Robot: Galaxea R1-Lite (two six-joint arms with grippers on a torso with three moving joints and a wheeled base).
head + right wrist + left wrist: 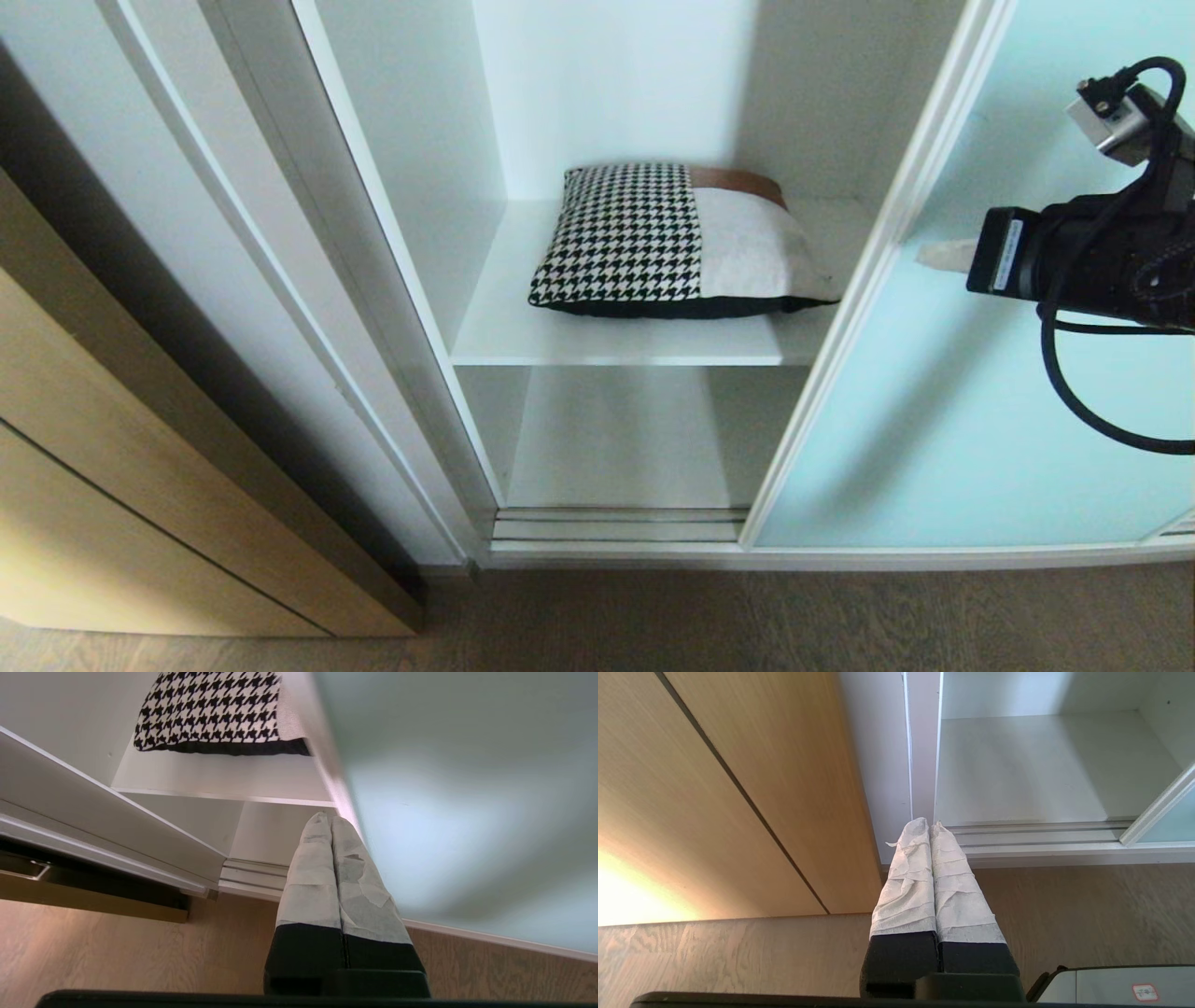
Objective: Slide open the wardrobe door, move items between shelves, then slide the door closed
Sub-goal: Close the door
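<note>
On the upper white shelf (616,341) I see the patchwork cushion (667,241) lying flat, houndstooth side up, with the sliding wardrobe door (943,411) pushed to the right so the opening is partly uncovered. My right gripper (331,820) is clenched empty, its wrapped tips just before the door's frame edge. My left gripper (929,825) is also clenched on nothing, low near the bottom track (1041,833) beside the wooden cabinet front (738,788).
</note>
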